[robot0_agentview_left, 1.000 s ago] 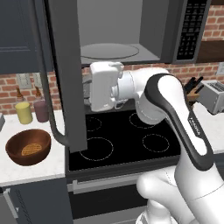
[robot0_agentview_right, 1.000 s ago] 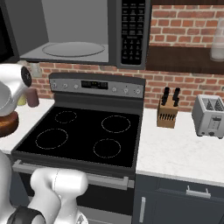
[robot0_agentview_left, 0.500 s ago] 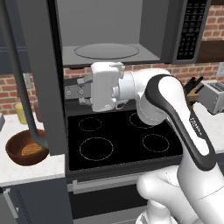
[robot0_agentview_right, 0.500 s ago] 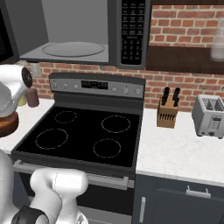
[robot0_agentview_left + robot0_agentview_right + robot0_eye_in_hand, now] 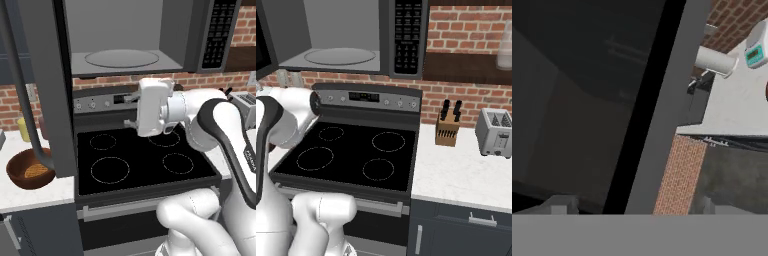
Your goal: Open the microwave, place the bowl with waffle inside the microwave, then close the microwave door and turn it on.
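**One arm, door open, bowl at 8 o'clock**

I see the gripper (image 5: 134, 111) above the stove (image 5: 140, 160), fingers released and empty. The bowl (image 5: 27, 171) with the waffle (image 5: 35, 171) sits on the counter (image 5: 30, 197), at 8 o'clock from the fingers. The microwave door (image 5: 47, 85) partly screens the bowl's rim. The microwave (image 5: 125, 37) stands open.

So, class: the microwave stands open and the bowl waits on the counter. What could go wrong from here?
1. The open microwave door hangs just above the bowl; lifting the bowl straight up could knock it.
2. The open gripper sits over the stove, right of the door, so its reach to the bowl may clip the door's edge.
3. Tilting could spill the waffle.
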Controlling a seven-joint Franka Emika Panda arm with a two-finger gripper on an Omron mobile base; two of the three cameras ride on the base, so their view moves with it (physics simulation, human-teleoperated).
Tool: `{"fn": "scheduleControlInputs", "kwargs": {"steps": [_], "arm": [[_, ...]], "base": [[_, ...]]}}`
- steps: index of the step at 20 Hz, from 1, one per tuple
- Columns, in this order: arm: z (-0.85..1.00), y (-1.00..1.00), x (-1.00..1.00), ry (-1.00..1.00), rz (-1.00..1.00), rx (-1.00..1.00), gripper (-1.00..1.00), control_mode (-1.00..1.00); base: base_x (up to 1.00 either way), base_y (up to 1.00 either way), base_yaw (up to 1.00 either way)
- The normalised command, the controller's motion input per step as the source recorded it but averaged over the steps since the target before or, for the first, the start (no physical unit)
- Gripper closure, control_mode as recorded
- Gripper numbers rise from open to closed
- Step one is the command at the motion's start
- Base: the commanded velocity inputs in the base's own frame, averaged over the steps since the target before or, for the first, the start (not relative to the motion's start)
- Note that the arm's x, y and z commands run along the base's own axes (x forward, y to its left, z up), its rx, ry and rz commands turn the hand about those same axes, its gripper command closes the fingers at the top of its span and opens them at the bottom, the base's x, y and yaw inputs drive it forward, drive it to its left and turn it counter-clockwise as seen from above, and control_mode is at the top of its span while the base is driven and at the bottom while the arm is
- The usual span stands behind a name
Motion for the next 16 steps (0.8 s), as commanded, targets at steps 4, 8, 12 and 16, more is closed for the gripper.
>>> {"fn": "scheduleControlInputs", "kwargs": {"steps": [4, 8, 12, 16], "arm": [[-0.86, -0.28, 0.30, 0.18, -0.07, -0.11, -1.00, -1.00], [-0.73, -0.05, 0.32, 0.11, 0.00, -0.20, -1.00, -1.00], [-0.54, 0.00, 0.26, 0.05, 0.00, -0.22, -1.00, -1.00], [-0.52, 0.00, 0.35, 0.10, 0.00, -0.22, -1.00, -1.00]], "base": [[0.00, 0.00, 0.00], [0.00, 0.00, 0.00], [0.00, 0.00, 0.00], [0.00, 0.00, 0.00]]}}
